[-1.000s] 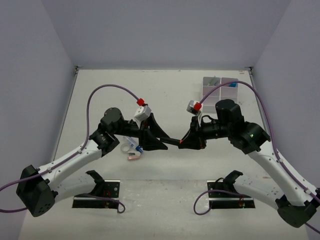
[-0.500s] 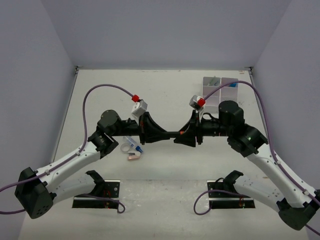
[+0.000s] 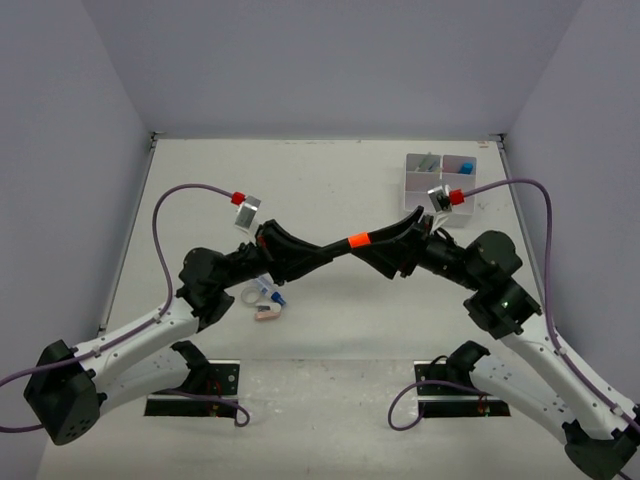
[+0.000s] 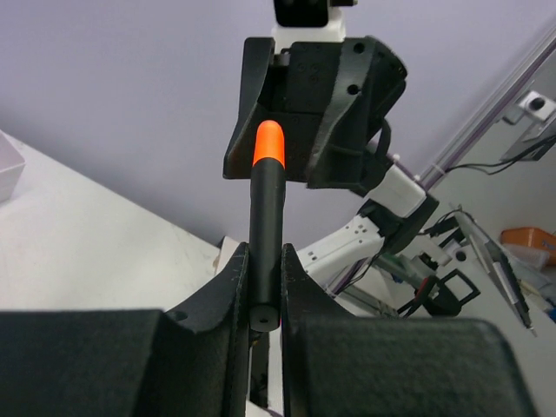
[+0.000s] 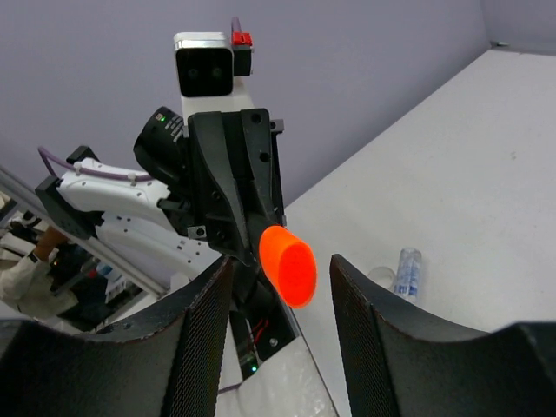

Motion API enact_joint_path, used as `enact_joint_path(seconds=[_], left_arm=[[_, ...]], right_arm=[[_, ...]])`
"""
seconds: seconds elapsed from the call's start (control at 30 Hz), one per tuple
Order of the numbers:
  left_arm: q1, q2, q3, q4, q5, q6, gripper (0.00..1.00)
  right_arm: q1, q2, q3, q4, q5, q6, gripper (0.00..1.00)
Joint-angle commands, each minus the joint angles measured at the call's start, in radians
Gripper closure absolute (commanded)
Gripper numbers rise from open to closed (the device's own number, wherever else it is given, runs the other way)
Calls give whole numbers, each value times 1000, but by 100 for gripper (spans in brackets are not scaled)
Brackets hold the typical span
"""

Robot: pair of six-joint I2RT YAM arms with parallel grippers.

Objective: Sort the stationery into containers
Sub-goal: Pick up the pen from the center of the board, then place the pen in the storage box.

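Observation:
My left gripper (image 3: 322, 253) is shut on the black body of a highlighter with an orange cap (image 3: 355, 240) and holds it in the air above the table's middle. In the left wrist view the highlighter (image 4: 265, 200) stands between my shut fingers (image 4: 228, 295), with the right gripper (image 4: 313, 87) just beyond its cap. My right gripper (image 3: 385, 250) is open, and the orange cap (image 5: 289, 265) sits in the gap between its fingers (image 5: 213, 330) without touching them. The white organiser box (image 3: 440, 175) stands at the far right, with small items in it.
A small tape roll (image 3: 254, 296), a clear tube with blue print (image 3: 268, 290) and a pink piece (image 3: 268, 313) lie on the table under my left arm. The tube (image 5: 406, 271) also shows in the right wrist view. Purple walls enclose the table.
Both grippers have risen, and the highlighter is higher and tilted. My right gripper has opened, so the orange cap now shows between the two grippers.

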Motion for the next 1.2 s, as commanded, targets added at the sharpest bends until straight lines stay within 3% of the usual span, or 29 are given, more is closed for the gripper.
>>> enact_joint_path(seconds=[0.0,0.13,0.23,0.3,0.33,0.4,0.43,0.53,0.57,0.6,0.63,0.73,0.77,0.83,0.9,0.93,1.03,1.17], left_arm=[[-6,-15,3,118,-32,-74,100],[-7,10,10,141,0,-94,100],[-8,21,14,149,12,-96,100],[-8,25,16,152,14,-98,100],[-8,27,17,151,16,-99,100],[-8,37,24,142,23,-98,100],[-8,44,32,129,26,-96,100],[-9,61,70,50,14,-72,97],[-9,60,87,-21,-11,-52,69],[-8,56,105,-120,-49,-26,21],[-8,46,140,-194,-81,21,4],[-8,21,215,-565,-319,112,0],[-7,18,255,-740,-465,119,0],[-6,21,325,-1045,-727,121,0],[-6,7,343,-1191,-815,100,0],[-6,-28,340,-1229,-910,109,0],[-6,-115,308,-1275,-913,196,0],[-6,-178,316,-1343,-882,290,0]], right_arm=[[1,10,6,98,68,61,57],[1,21,12,122,70,77,71],[1,32,19,134,70,84,66],[1,44,22,142,68,87,69],[1,46,23,142,67,86,72],[1,48,17,149,70,87,94],[1,48,12,152,80,88,100],[-14,50,4,136,126,81,100],[-29,50,1,116,148,80,100],[-50,51,-1,87,177,81,100],[-98,53,-11,77,198,94,100],[-232,56,-29,22,244,132,100],[-277,62,-17,-22,300,133,100],[-329,100,39,-141,490,123,100],[-363,151,102,-207,653,106,100],[-370,184,156,-235,836,102,100],[-417,325,252,-274,1142,118,100],[-443,546,384,-274,1363,156,100]])
